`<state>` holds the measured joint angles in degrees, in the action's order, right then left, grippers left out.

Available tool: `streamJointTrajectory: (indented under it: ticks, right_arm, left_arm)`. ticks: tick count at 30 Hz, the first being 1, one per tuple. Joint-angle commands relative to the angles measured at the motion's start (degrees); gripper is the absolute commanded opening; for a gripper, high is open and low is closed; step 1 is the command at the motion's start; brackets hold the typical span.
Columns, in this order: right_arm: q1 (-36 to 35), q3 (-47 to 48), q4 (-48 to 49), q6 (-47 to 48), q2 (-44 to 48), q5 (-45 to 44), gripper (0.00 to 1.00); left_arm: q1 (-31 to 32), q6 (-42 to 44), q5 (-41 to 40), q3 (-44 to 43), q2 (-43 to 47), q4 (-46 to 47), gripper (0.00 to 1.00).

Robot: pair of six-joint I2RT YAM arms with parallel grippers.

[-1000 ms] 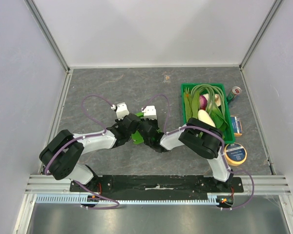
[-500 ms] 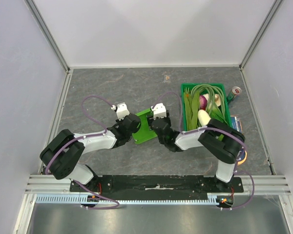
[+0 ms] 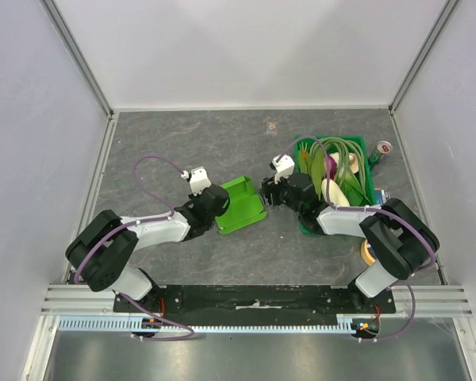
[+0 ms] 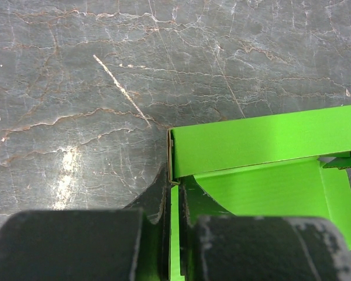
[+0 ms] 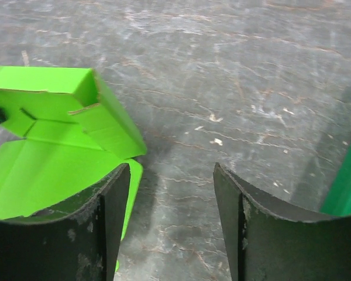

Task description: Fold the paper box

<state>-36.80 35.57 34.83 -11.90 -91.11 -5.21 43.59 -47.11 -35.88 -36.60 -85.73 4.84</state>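
Observation:
The paper box (image 3: 240, 204), bright lime green and folded into a shallow open tray, rests on the grey table between the two arms. My left gripper (image 3: 220, 209) is shut on the box's left wall; in the left wrist view its fingertips (image 4: 175, 193) pinch the thin card next to a corner of the box (image 4: 269, 175). My right gripper (image 3: 267, 193) hangs open just right of the box, with nothing in it. In the right wrist view the gripper (image 5: 171, 199) has bare table between its fingers, and the box (image 5: 52, 146) lies beside the left finger (image 5: 114, 211).
A dark-green crate (image 3: 325, 139) of vegetables stands right behind the right gripper; its wall (image 5: 348, 187) shows at the right wrist view's edge. A can (image 3: 381, 150), a small carton (image 3: 385, 198) and a tape roll (image 3: 368, 252) lie beyond the crate.
My right gripper has opened, let go of the box and drawn back to the right towards the crate. The box now lies as an open tray. The left gripper stays shut on it.

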Motion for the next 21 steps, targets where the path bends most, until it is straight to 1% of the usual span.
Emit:
streamJointTrajectory:
  ticks: [1, 2, 4, 5, 7, 8, 10, 12, 15, 19, 21]
  right_arm:
    - [1.73, 1.69, 2.87, 5.11, -0.64, 16.76, 0.63]
    - [1.81, 2.13, 2.35, 6.18, -1.34, 18.82, 0.59]
    - [1.82, 2.66, 2.96, 8.37, -2.92, 22.34, 0.56]
    - [1.99, 2.40, 5.49, 8.47, -3.37, 22.09, 0.55]
    - [2.17, 3.79, 6.74, 8.91, -5.38, 22.96, 0.53]
    - [2.17, 4.85, 5.70, 9.52, -6.18, 22.36, 0.51]
    - [2.43, 6.78, 6.04, 10.05, -7.93, 21.65, 0.48]
    - [3.04, 7.75, 7.27, 10.14, -8.99, 22.78, 0.47]
    - [3.49, 10.30, 5.78, 10.76, -10.75, 25.86, 0.43]
    - [3.84, 11.18, 5.69, 10.85, -11.89, 27.71, 0.35]
    - [3.93, 11.62, 5.86, 10.76, -12.42, 28.24, 0.33]
  left_arm:
    - [0.44, 0.62, 3.89, 0.92, -2.24, -5.72, 0.02]
    - [0.44, 0.71, 3.89, 0.83, -2.33, -5.72, 0.02]
    - [0.44, 0.97, 3.97, 0.65, -2.24, -5.72, 0.02]
    - [0.53, 1.06, 3.89, 0.74, -2.24, -5.72, 0.02]
    - [0.44, 1.14, 3.80, 0.74, -2.25, -5.72, 0.02]
    - [0.44, 1.41, 3.89, 0.74, -2.33, -5.72, 0.02]
    - [0.44, 1.67, 3.89, 0.74, -2.24, -5.81, 0.02]
    - [0.44, 1.85, 3.71, 0.74, -2.07, -5.90, 0.02]
    - [0.53, 2.29, 3.45, 0.74, -1.72, -6.16, 0.02]
    - [0.44, 2.73, 3.10, 0.74, -1.28, -6.16, 0.02]
    - [0.44, 2.90, 3.18, 0.74, -1.28, -6.16, 0.02]
